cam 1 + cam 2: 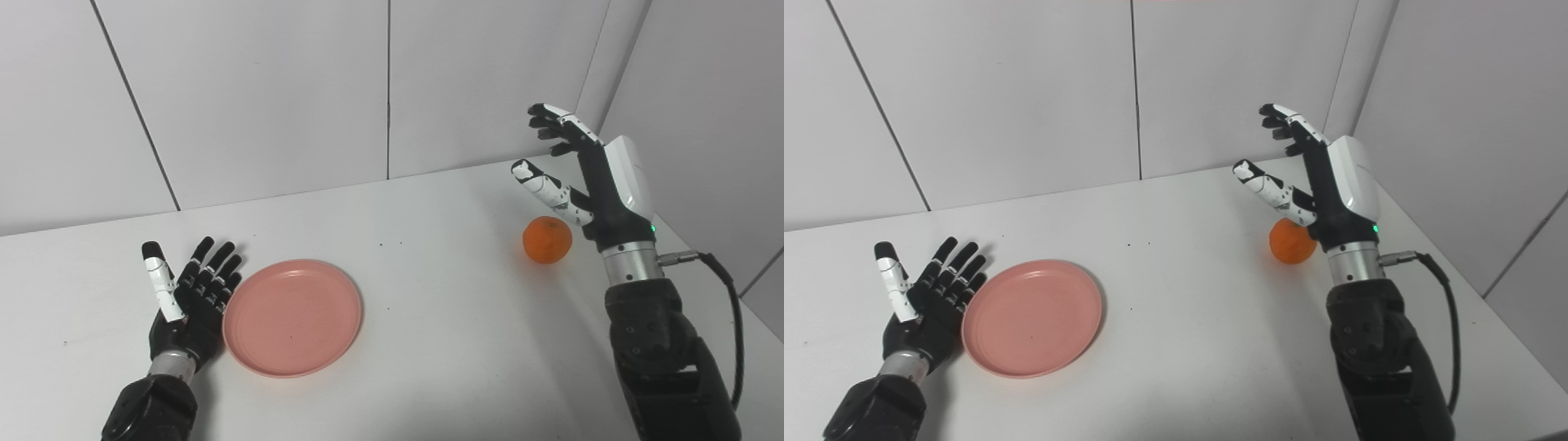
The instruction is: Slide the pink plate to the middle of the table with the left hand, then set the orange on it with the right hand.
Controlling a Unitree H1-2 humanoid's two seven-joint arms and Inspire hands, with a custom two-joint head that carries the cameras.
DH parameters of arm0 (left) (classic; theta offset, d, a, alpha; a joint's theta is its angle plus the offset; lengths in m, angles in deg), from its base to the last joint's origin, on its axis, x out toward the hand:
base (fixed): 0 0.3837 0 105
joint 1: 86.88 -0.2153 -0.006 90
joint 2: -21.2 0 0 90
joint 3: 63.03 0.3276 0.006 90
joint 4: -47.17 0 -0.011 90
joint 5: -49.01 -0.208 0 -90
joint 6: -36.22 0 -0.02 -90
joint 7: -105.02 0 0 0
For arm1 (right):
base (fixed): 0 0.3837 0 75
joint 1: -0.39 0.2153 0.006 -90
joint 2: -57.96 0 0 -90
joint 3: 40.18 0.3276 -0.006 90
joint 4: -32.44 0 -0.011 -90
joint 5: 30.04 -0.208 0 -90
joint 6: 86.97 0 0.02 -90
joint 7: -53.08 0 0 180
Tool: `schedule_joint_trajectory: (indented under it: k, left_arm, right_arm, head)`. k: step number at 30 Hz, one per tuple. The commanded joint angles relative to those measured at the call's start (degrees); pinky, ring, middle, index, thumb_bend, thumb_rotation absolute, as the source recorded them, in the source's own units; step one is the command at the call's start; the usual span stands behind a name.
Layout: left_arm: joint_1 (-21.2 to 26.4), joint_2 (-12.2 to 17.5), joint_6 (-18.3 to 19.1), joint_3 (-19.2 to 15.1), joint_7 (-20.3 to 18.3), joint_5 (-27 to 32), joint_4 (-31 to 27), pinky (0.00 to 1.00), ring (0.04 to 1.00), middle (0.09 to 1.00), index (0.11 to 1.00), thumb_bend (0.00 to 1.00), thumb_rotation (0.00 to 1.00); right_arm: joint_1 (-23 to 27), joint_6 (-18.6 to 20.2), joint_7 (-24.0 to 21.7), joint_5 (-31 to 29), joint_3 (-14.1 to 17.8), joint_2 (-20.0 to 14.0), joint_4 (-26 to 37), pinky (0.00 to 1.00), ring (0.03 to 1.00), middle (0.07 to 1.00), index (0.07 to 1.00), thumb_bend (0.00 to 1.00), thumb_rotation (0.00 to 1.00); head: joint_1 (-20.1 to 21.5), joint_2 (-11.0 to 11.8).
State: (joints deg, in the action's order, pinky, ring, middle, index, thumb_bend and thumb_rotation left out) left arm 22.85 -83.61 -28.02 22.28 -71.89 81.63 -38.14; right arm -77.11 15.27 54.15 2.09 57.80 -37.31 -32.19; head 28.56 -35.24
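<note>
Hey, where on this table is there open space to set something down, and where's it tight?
Widest bare patch: the table between the pink plate and the orange. The strip behind the plate toward the wall is bare too. Tight: the left hand at the plate's left rim, and the right hand over the orange.

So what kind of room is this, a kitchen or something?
More likely a robot test booth: a bare white table boxed in by plain white wall panels, with only a pink plate and an orange set out as props.

Your left hand (928, 300) lies spread, touching the pink plate (1032, 317); your right hand (1317, 177) hovers spread above the orange (1290, 244).
</note>
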Motion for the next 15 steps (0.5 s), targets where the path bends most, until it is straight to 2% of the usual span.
schedule_joint_trajectory:
  k: [1,6,8,10,15]
  left_arm:
    - [-0.6,-0.5,1.1,-0.1,0.5,-0.4,1.3,1.0,0.903,0.861,0.906,0.91,1.0]
    - [-0.7,-0.4,1.1,0.0,0.3,-0.5,1.4,1.0,0.902,0.853,0.907,0.9,1.0]
    - [-0.7,-0.3,1.1,0.0,0.3,-0.6,1.3,1.0,0.904,0.855,0.909,0.9,1.0]
    - [-0.7,-0.2,1.1,0.1,0.5,-0.7,1.4,1.0,0.898,0.848,0.913,0.92,1.0]
    - [-0.7,-0.1,1.1,0.1,0.3,-0.7,1.1,1.0,0.908,0.854,0.916,0.91,1.0]
  right_arm:
    - [2.8,0.7,0.0,1.9,0.4,-1.5,0.5,0.66,0.741,0.767,0.776,0.89,1.0]
    - [4.3,0.1,-1.0,10.4,-1.7,-5.1,-2.4,0.62,0.716,0.763,0.773,0.85,1.0]
    - [4.8,0.2,-1.8,13.5,-2.7,-6.7,-3.8,0.65,0.728,0.768,0.776,0.86,1.0]
    - [5.4,0.0,-2.3,15.0,-3.2,-7.9,-5.3,0.69,0.749,0.771,0.771,0.86,0.99]
    - [6.1,0.0,-2.9,17.7,-4.1,-9.6,-8.5,0.69,0.754,0.772,0.771,0.86,0.98]
  head:
    - [0.0,0.0]
    - [-0.2,0.0]
    - [-0.2,0.0]
    - [-0.3,0.0]
    - [-0.4,0.0]
